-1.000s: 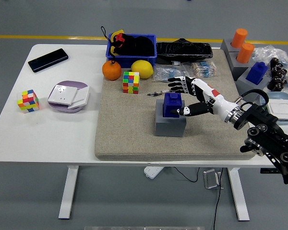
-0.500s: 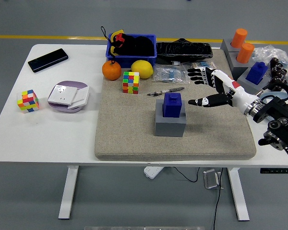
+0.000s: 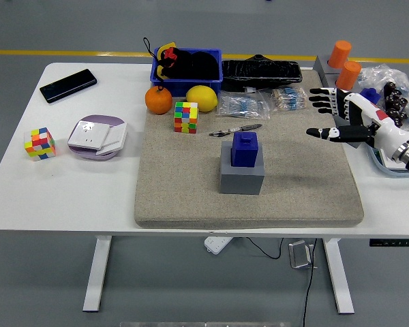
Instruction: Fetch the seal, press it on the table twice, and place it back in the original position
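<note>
The blue seal (image 3: 245, 148) stands upright on its grey block holder (image 3: 242, 176) in the middle of the beige felt mat (image 3: 184, 191). My right hand (image 3: 325, 116) hovers open at the mat's right edge, well to the right of the seal, fingers spread and holding nothing. The left arm is out of the picture.
Behind the seal lie a pen (image 3: 235, 129), a colour cube (image 3: 186, 116), an orange (image 3: 159, 100), a lemon (image 3: 202, 98) and a blue bin (image 3: 187, 69). Orange seals (image 3: 344, 65) and another blue seal (image 3: 370, 95) stand at the right. A phone (image 3: 68, 85), a second cube (image 3: 40, 143) and a white device (image 3: 97, 135) lie at the left.
My right hand has let go of the blue seal and drawn back to the right, from beside the holder to the mat's right edge. The seal stays on its holder.
</note>
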`<state>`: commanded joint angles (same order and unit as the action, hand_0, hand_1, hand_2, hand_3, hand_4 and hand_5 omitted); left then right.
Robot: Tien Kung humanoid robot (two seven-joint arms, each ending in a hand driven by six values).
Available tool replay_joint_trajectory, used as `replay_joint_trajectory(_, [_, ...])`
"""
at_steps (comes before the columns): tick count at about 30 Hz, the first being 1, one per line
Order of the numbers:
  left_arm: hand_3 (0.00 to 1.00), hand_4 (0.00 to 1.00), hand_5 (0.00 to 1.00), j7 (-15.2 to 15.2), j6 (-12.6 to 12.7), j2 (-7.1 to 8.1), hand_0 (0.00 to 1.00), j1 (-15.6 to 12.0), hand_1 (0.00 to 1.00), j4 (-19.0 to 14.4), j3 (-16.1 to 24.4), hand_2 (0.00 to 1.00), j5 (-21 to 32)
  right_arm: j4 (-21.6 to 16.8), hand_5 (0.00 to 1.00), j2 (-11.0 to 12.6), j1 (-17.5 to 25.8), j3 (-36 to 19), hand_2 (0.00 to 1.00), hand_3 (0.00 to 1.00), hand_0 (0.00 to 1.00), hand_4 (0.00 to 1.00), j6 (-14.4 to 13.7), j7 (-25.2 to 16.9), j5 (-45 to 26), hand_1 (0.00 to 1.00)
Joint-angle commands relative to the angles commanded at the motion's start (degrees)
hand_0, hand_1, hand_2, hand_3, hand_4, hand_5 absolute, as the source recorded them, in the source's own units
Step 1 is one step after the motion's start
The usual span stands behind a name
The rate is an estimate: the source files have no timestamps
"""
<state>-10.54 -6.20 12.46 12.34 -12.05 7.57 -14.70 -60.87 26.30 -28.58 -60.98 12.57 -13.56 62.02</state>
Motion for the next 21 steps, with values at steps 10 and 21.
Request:
replay_joint_trajectory(10, [0.751, 0.694, 0.256, 0.01, 0.06, 0.16, 0.722, 0.36, 0.694, 0.08, -0.24, 0.681, 0.48, -3.53, 0.590, 3.72, 7.84, -11.45, 0.863, 0.834, 0.889, 0.998, 1.82, 3.32, 2.50, 0.884])
replay_joint_trajectory(21, [0.752, 0.693, 0.259, -0.02, 0.51, 0.52, 0.722, 0.94, 0.695, 0.02, -0.01, 0.681, 0.06, -5.62, 0.642, 5.89, 16.79, -27.28, 0.860, 0.837, 0.889, 0.998, 2.59, 5.49, 7.45, 0.887])
